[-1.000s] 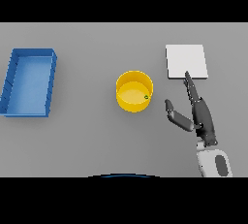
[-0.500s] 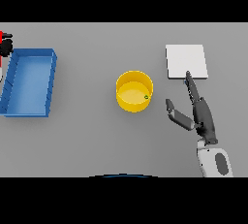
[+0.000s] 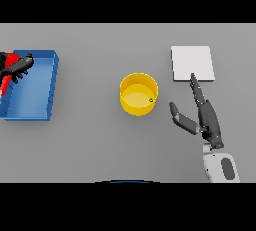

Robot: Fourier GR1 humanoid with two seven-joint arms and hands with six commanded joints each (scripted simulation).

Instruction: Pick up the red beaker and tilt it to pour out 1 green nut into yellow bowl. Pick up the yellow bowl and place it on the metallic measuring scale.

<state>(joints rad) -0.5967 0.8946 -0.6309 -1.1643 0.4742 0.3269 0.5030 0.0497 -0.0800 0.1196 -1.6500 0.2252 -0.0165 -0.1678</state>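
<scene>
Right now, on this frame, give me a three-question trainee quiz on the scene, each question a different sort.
1. True or false: the yellow bowl sits on the metallic measuring scale.
2. Multiple choice: where is the red beaker? A) beside the scale B) inside the bowl C) in the left hand over the blue tray
3. Fill in: the right hand has its fingers ____, holding nothing.

Key
1. False: the bowl stands on the table, apart from the scale, with a green nut inside.
2. C
3. Straight (open).
</scene>
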